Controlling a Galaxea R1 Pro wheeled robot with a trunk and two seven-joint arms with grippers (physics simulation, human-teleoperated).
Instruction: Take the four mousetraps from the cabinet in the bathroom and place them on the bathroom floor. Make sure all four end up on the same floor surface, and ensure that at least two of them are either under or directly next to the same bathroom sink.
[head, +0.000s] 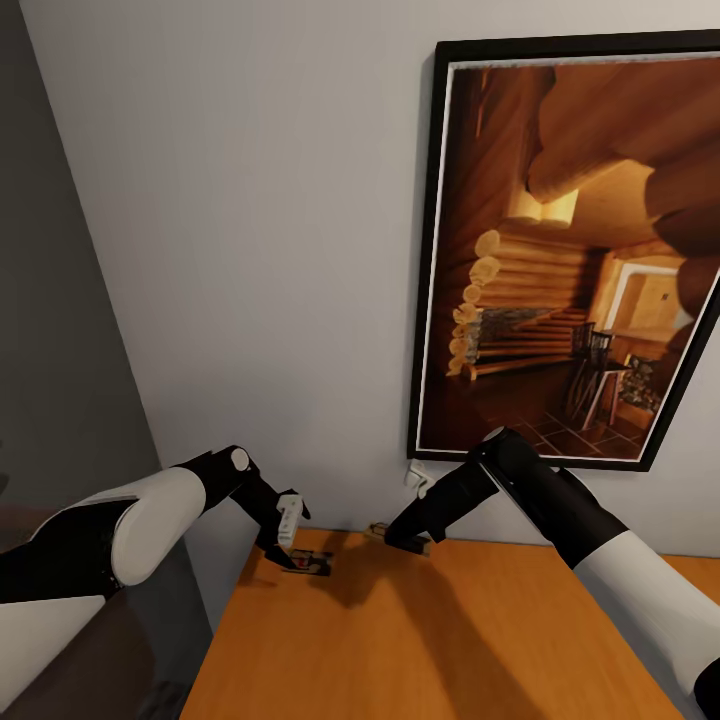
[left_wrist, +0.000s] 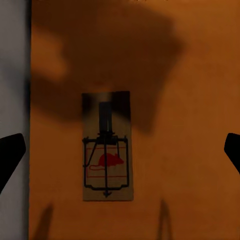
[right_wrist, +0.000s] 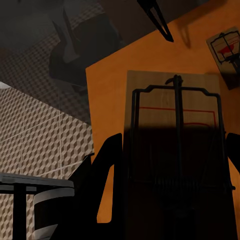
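Left wrist view: mousetrap (left_wrist: 107, 145) lies lengthwise between spread fingers (left_wrist: 11, 152); right fingers' state unclear.

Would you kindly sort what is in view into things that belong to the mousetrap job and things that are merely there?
Belongs to the job:
- mousetrap lying flat between the left gripper's fingers
- second mousetrap at the right gripper
- cabinet top beneath both

Just there:
- bathroom floor
- framed cabin picture
- grey wall
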